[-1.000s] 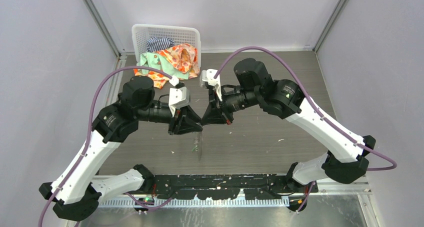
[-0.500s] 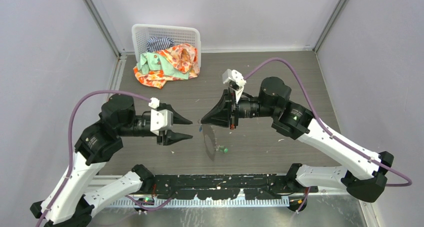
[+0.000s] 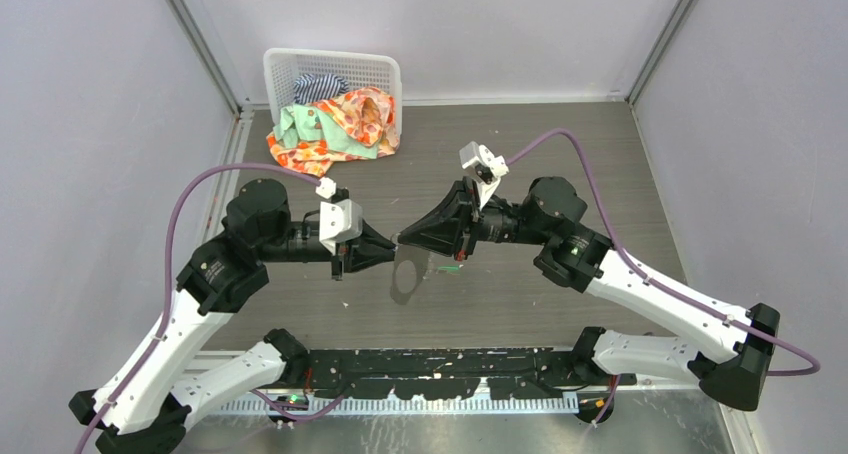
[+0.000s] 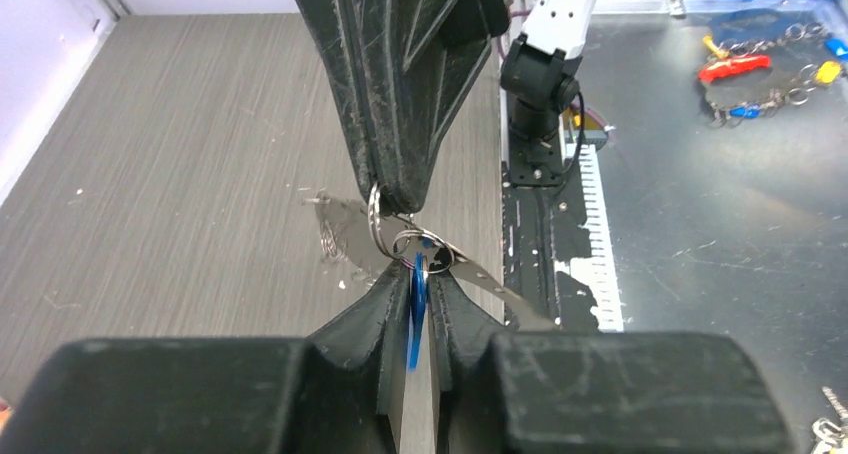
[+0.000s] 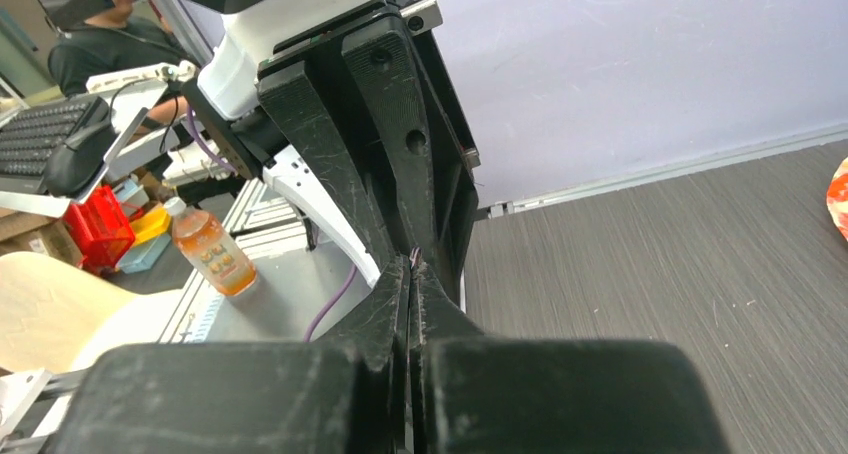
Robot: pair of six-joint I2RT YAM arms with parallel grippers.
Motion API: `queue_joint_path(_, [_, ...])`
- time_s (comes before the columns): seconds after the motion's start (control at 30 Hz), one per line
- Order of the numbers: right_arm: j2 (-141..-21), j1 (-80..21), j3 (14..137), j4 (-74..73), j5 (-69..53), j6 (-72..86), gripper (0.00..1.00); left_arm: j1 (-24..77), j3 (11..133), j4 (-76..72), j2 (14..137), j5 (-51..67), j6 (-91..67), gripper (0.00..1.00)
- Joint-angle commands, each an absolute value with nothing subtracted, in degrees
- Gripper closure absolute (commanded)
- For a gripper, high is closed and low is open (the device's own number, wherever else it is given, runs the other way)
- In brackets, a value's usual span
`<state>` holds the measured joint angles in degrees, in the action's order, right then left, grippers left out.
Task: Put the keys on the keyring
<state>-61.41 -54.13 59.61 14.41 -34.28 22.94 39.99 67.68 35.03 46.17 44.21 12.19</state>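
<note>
Threading: my left gripper (image 4: pixel 412 274) pinches the small blue plastic-headed key (image 4: pixel 414 319), tip-to-tip with my right gripper (image 4: pixel 392 192), clamped on the thin silvery wire keyring (image 4: pixel 374 222); next, I judge, a fine nudge onto the wire

Bright, even light (soft shadows); left gripper (image 4: pixel 418 279) blurred close-up.

We are stretching both arms inward, our left gripper (image 3: pixel 385 246) pinching narrowly, our right gripper (image 3: pixel 402 239) clamping tight, the two noses pointing together and nearly touching
</note>
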Motion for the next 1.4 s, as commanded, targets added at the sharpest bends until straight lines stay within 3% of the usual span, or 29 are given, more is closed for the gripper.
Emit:
queue_joint_path(0.0, [-58.6,-54.0,57.3,26.1,-30.3,24.9,0.99,40.1,68.2,29.4,46.1,48.1,7.9,0.86])
queue_joint_path(0.3, [-57.4,-53.9,53.9,29.7,-28.5,26.2,0.99,40.3,68.2,26.9,46.6,46.4,5.3,0.83])
queue_joint_path(0.4, [-56.1,-54.0,54.8,25.9,-27.9,24.0,0.99,40.3,69.0,30.0,46.1,44.6,8.3,0.72])
queue_joint_path(0.5, [-55.2,-53.9,55.9,21.7,-27.1,21.7,0.99,40.3,69.5,32.9,45.3,42.5,10.7,0.54])
queue_joint_path(0.63, [-55.1,-54.0,57.6,17.0,-25.0,18.8,0.99,40.3,69.2,34.8,44.0,39.9,11.3,0.41])
queue_joint_path(0.73, [-56.2,-54.0,60.7,9.9,-18.2,15.5,0.99,40.3,68.4,35.4,43.6,39.5,10.6,0.15])
queue_joint_path(0.77, [-56.6,-54.0,61.7,7.9,-15.9,14.5,0.99,40.3,67.9,35.2,43.4,38.8,9.9,0.10])
queue_joint_path(0.93, [-58.4,-54.3,64.3,4.8,-7.8,12.4,0.99,40.3,64.6,31.2,43.2,35.4,4.7,0.01])
queue_joint_path(1.2, [-59.2,-54.8,64.5,6.9,-6.3,12.8,0.99,40.3,63.9,29.7,48.8,37.2,3.5,0.02])
queue_joint_path(1.3, [-58.8,-54.9,64.3,7.4,-6.2,13.1,0.99,40.3,63.2,29.2,50.6,31.5,5.4,0.14])
queue_joint_path(1.37, [-58.4,-55.0,64.3,7.4,-6.0,13.3,0.99,40.3,62.9,28.5,51.4,29.4,6.5,0.31])
